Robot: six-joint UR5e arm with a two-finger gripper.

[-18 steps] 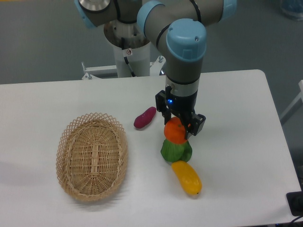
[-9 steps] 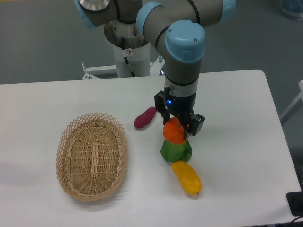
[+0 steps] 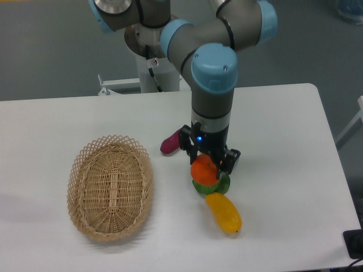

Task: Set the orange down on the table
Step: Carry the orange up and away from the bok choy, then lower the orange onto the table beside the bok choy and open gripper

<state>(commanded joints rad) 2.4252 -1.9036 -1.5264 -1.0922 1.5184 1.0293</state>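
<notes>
While the gripper [image 3: 206, 164] points straight down over the middle of the table [image 3: 283, 147], its two dark fingers are clamped on the orange [image 3: 205, 170], one on each side of the fruit. The orange sits between those fingers directly above a green vegetable [image 3: 218, 185], which shows as a green rim under and to the right of it; whether the orange touches the green vegetable or hangs just over it cannot be told from this view. A small blue light glows on the gripper body just above the fruit. Above that rises the grey wrist with its light-blue cap, part of the arm [image 3: 212, 73] that bends back to a white base behind the table's far edge.

Just in front of the green vegetable lies a yellow oval fruit [image 3: 224, 213], slanted toward the near right. To the left of the gripper, partly hidden by it, a purple sweet potato [image 3: 170, 143] rests on the white surface. Further left, well apart from the fruit cluster, stands an oval wicker basket [image 3: 110, 188].
</notes>
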